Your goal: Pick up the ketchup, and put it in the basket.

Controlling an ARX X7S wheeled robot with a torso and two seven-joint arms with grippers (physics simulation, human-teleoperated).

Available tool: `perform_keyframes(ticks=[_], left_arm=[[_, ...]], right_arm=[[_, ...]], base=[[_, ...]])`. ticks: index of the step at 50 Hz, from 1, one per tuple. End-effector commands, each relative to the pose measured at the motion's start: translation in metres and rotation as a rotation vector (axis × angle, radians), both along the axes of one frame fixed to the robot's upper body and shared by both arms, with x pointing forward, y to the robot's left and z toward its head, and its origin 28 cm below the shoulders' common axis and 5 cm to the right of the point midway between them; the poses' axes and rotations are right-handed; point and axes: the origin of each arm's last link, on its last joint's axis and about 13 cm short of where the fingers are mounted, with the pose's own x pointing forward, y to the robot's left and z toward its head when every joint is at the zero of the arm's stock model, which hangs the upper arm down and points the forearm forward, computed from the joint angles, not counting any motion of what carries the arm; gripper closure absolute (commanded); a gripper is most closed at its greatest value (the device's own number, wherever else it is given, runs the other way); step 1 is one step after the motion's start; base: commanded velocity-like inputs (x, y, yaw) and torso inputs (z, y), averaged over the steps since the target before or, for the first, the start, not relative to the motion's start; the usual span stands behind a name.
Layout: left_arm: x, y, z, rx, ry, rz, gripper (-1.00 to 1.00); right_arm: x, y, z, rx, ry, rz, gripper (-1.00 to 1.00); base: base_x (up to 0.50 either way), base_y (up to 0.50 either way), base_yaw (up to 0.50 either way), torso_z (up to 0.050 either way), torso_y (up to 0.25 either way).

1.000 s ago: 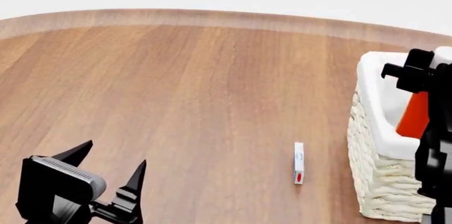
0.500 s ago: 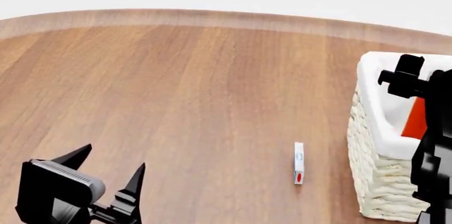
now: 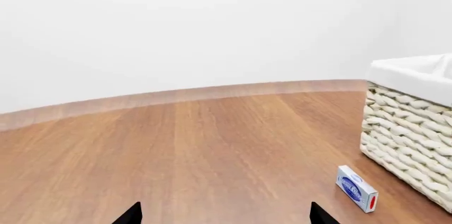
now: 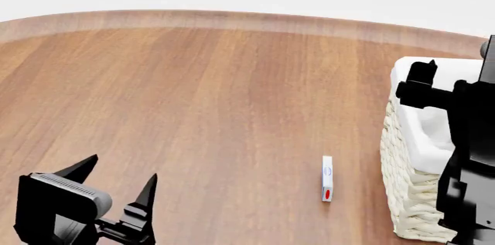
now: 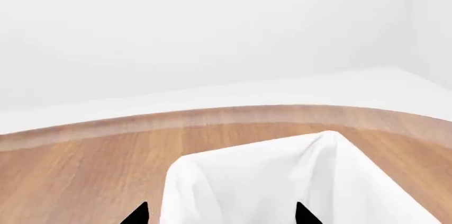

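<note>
One second on, the ketchup no longer shows; right hand (image 4: 456, 91) hangs spread over the basket (image 4: 410, 198).

Landmark: basket (image 4: 410, 198), at the table's (image 4: 217, 100) right edge.
Small box (image 4: 327, 178): on the table, just left of the basket (apart, not touching).
Left gripper (image 4: 116, 190): well left of the basket.
Right gripper (image 4: 433, 80): over the basket's rim.

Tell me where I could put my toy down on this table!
Lots of bare wood between the left gripper and the small white box, and up to the far edge. It's crowded by the basket, where the right gripper hangs.
</note>
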Motion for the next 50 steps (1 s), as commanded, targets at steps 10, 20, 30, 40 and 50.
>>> perform_keyframes(ticks=[10,20,30,40,50], left_arm=[[0.001,-0.004,0.010,-0.026,-0.095,0.150,-1.00],[-0.009,-0.007,0.013,-0.010,-0.153,0.169,-1.00],[-0.021,-0.009,0.013,0.005,-0.210,0.171,-1.00],[-0.032,-0.011,0.018,0.004,-0.293,0.193,-1.00],[-0.049,-0.019,0.017,-0.027,-0.332,0.196,-1.00]], right_arm=[[-0.050,0.031,-0.020,-0.018,-0.163,0.030,-1.00],[-0.084,0.055,-0.022,-0.059,-0.252,0.042,-1.00],[-0.117,0.081,-0.027,-0.140,-0.314,0.079,-1.00],[-0.147,0.100,-0.030,-0.159,-0.353,0.130,-1.00],[-0.181,0.111,-0.023,-0.200,-0.431,0.147,-1.00]], base=[[0.00,0.00,0.00,0.000,0.000],[0.00,0.00,0.00,0.000,0.000],[0.00,0.00,0.00,0.000,0.000],[0.00,0.00,0.00,0.000,0.000],[0.00,0.00,0.00,0.000,0.000]])
